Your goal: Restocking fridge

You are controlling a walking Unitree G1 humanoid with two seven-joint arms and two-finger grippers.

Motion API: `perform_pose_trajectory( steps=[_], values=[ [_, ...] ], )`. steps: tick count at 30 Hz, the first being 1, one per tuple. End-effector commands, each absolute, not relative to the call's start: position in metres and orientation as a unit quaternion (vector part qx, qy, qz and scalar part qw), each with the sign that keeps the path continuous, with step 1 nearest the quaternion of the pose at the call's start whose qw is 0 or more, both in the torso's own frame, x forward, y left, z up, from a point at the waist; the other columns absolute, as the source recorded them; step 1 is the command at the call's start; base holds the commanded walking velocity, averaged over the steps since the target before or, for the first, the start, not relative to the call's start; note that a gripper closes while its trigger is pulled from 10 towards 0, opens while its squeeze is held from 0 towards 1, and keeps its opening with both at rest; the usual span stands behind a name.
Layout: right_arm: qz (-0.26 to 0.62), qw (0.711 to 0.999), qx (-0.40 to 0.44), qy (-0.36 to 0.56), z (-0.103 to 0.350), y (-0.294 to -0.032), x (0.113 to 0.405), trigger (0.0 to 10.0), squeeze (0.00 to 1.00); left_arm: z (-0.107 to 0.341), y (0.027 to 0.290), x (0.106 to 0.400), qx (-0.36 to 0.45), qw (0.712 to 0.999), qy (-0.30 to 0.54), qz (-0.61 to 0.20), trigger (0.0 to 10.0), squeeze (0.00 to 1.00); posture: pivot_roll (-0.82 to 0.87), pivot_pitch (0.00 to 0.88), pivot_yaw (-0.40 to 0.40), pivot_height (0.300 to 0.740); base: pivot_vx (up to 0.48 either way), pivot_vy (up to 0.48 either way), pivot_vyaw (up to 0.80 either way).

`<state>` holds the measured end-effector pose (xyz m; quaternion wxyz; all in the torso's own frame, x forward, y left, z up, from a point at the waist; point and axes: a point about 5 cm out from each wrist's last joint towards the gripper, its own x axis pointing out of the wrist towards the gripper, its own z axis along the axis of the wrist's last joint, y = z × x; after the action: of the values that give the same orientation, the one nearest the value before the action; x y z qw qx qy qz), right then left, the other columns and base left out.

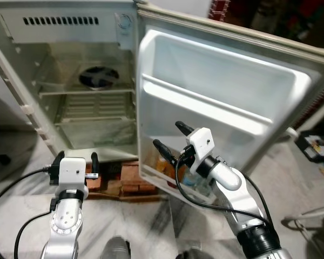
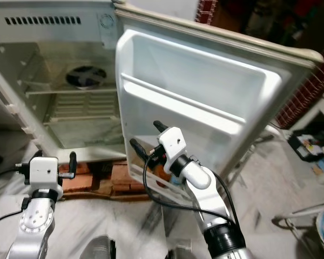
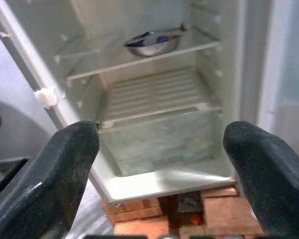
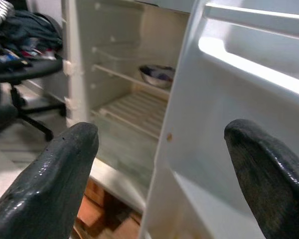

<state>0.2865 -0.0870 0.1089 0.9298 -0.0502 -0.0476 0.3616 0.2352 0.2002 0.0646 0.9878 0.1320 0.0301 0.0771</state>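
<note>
Two shelves cross the inside of the small white fridge [image 1: 70,81], whose door [image 1: 221,102] stands swung wide open to the robot's right. On the upper, clear shelf [image 3: 139,57] sits a round shiny metal bowl [image 3: 153,42] with something dark in it; what it holds cannot be told. Below it lies a white ribbed plastic shelf [image 3: 154,92], and under that a frosted, translucent crisper drawer [image 3: 162,142] at the fridge floor. The cabinet walls are smooth and cream-white, with a slotted vent panel [image 1: 59,21] along the top. The door's inner liner is glossy moulded white plastic with two long ledges; in its bottom rack [image 1: 178,181] stand a few small items, one orange and one pale blue, too hidden to name. The fridge rests on rough red bricks [image 1: 124,181] set on a grey-veined marble floor [image 1: 21,162].

The right claw [image 1: 170,137] hovers just before the lower part of the door liner, its black fingers spread apart and pinching nothing. The left claw [image 1: 75,161] is raised in front of the fridge's bottom edge, its fingers likewise spread wide and empty.

A black office chair [image 4: 25,74] stands on the floor beside the fridge's outer wall.
</note>
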Motion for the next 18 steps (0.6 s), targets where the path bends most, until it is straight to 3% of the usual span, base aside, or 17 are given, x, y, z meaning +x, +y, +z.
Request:
perform_pose_trajectory(
  steps=[1, 9, 18],
  values=[
    [0.348, 0.934, -0.054, -0.058, 0.113, -0.091, 0.291, 10.0, 0.00, 0.062, 0.199, 0.235, 0.138, 0.987, 0.034, 0.074, 10.0, 0.00, 0.05, 0.000, -0.034, 0.735, -0.277, 0.000, 0.00],
    [0.245, 0.966, -0.039, -0.067, 0.118, -0.110, 0.308, 10.0, 0.00, 0.061, 0.201, 0.235, 0.138, 0.987, 0.034, 0.069, 10.0, 0.00, 0.05, 0.000, -0.028, 0.735, -0.100, 0.000, 0.00],
    [0.198, 0.977, -0.050, -0.060, 0.114, -0.120, 0.312, 10.0, 0.00, 0.060, 0.201, 0.233, 0.131, 0.989, 0.037, 0.051, 10.0, 0.00, 0.05, 0.000, -0.022, 0.735, 0.000, 0.000, 0.00]
  ],
)
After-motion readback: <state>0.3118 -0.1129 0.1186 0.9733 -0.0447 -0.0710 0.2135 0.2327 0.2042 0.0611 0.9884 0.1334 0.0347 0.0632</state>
